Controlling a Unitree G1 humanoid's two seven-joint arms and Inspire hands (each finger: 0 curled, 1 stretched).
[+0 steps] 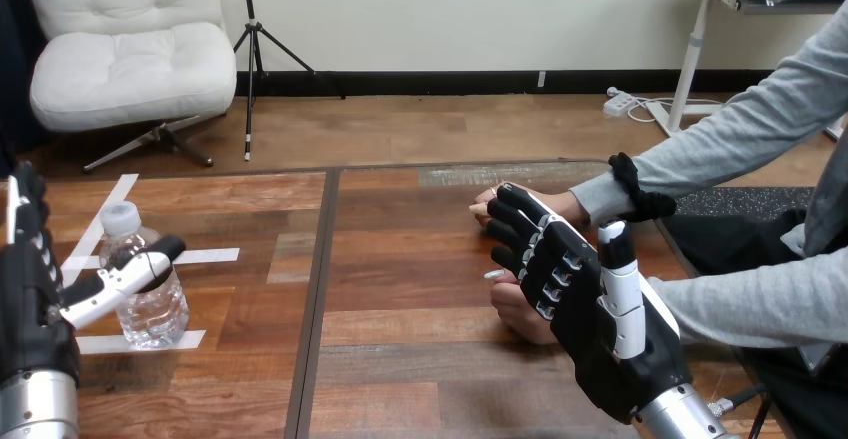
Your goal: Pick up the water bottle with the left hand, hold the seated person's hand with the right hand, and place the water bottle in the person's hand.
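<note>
We see the water bottle (147, 284) standing upright on the left part of the worktop (400, 369), clear with a white cap, among strips of white tape (205, 256). The left hand (35, 294) is at the view's left edge, just beside the bottle. Its fingers (27, 194) are released, rising straight at the edge and well off the bottle, while its thumb reaches across the bottle's near side. We cannot tell whether the thumb touches the bottle.

On the right, the right hand (585, 304) shows us its palm, thumb raised and fingers (530, 234) stretched out toward the far left. They are not clenched. They lie over the person's nearer hand (518, 317), which rests on the worktop and peeks out at the left from under them. We see no fingers curled round that hand, and cannot tell whether the two touch. The person's farther hand (488, 209) rests on the worktop just beyond the robot's fingertips, partly hidden by them. Both of the person's arms come in from the right, in grey sleeves. The bottle is well apart from both of the person's hands.
</note>
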